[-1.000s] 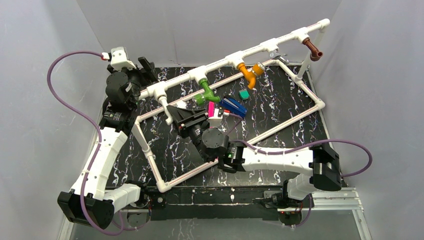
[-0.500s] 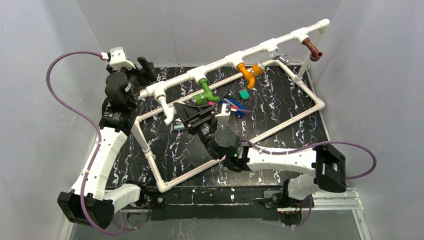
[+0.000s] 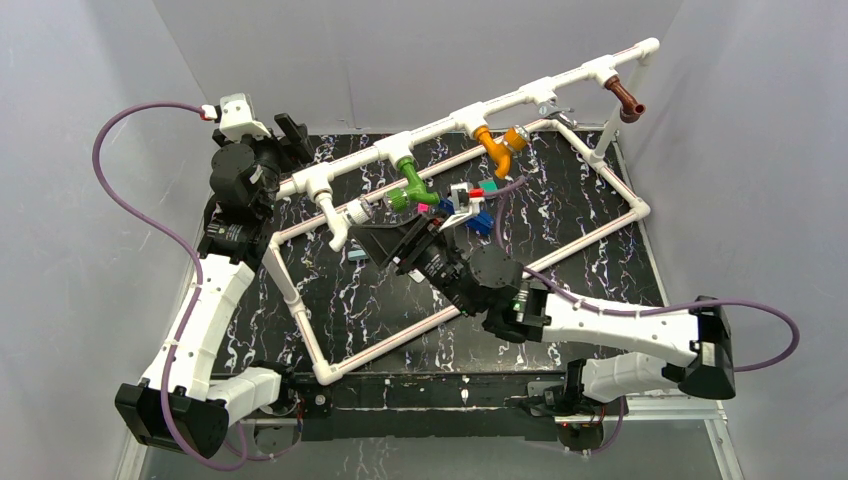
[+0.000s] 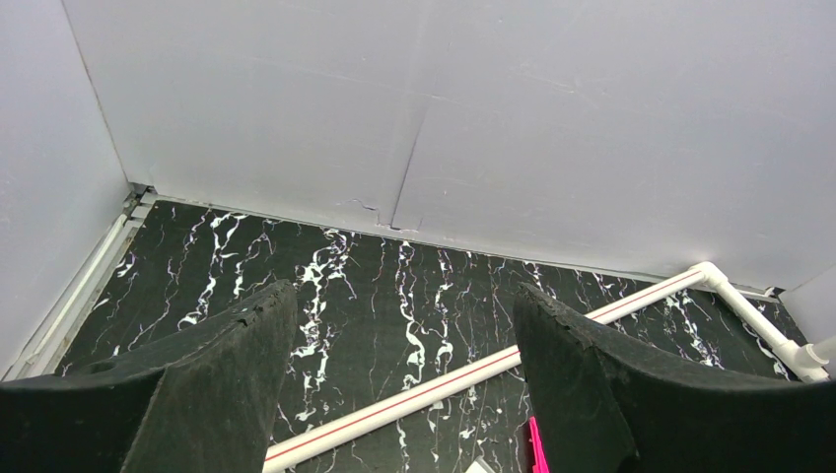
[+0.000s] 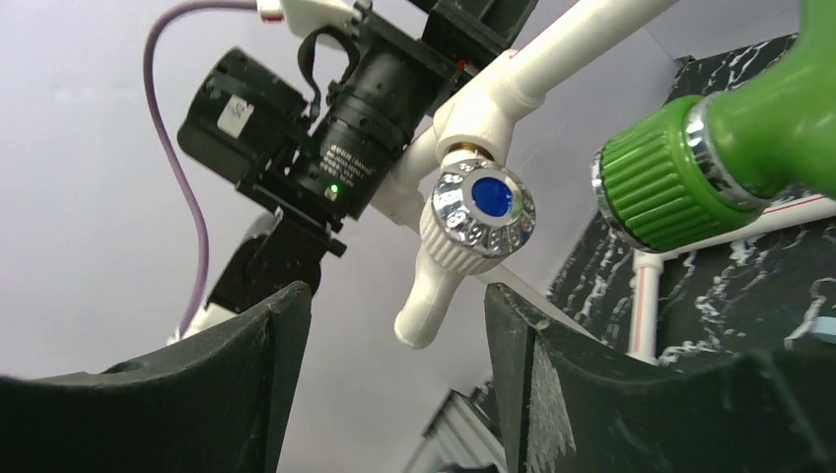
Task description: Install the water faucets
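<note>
White faucet with blue-centred chrome knob seated in pipe; left gripper and right gripper spread wide, empty.

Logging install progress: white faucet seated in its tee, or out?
In. The white faucet hangs from the tee fitting, spout down; the right gripper is open, clear of it.
</note>
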Robot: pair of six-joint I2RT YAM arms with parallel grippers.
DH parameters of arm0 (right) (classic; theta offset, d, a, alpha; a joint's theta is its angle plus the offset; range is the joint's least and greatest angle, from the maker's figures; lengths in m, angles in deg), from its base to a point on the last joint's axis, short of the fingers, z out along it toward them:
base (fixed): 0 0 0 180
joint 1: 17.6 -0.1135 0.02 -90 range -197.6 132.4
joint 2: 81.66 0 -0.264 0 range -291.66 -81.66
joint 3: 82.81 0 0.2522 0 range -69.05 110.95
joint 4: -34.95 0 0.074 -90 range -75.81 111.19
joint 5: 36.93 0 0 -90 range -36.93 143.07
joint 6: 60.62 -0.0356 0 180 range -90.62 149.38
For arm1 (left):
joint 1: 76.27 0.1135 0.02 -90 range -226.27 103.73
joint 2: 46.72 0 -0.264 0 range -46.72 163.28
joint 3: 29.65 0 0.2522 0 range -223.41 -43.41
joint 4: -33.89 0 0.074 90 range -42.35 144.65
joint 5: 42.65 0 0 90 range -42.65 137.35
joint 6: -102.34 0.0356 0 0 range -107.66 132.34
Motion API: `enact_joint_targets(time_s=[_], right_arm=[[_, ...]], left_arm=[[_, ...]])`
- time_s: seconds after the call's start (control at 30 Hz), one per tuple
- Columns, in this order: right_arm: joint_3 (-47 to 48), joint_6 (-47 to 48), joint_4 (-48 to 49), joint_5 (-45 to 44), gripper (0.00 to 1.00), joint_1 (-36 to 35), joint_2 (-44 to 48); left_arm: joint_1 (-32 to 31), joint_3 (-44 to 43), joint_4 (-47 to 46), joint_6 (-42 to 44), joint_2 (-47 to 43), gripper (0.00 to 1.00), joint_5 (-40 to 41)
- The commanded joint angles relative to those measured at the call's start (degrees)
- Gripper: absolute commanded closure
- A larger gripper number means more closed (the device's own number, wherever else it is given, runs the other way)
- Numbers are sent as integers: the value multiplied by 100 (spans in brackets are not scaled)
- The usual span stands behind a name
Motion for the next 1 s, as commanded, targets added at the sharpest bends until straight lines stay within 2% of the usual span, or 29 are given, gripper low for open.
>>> enact_joint_targets(time_s=[0.0, 0.2, 0.37, 0.63, 0.83, 0.97], right_arm=[[549, 1451, -1111, 597, 27, -7, 350], [1198, 3003, -2073, 1224, 27, -11, 460], [1775, 4956, -2722, 2150, 22, -11, 305], [1963, 8063, -3239, 2677, 18, -3, 280], [1688, 10180, -3078, 2633, 18, -24, 325], [1523, 11226, -2656, 2462, 18, -73, 284]], left_arm=[[93, 753, 2024, -1, 631, 22, 82], [89, 753, 2026, -10, 635, 22, 80], [96, 757, 2028, -2, 624, 22, 85], [96, 753, 2037, 7, 606, 22, 105], [98, 752, 2033, 8, 602, 22, 102], [91, 753, 2039, 11, 615, 22, 107]])
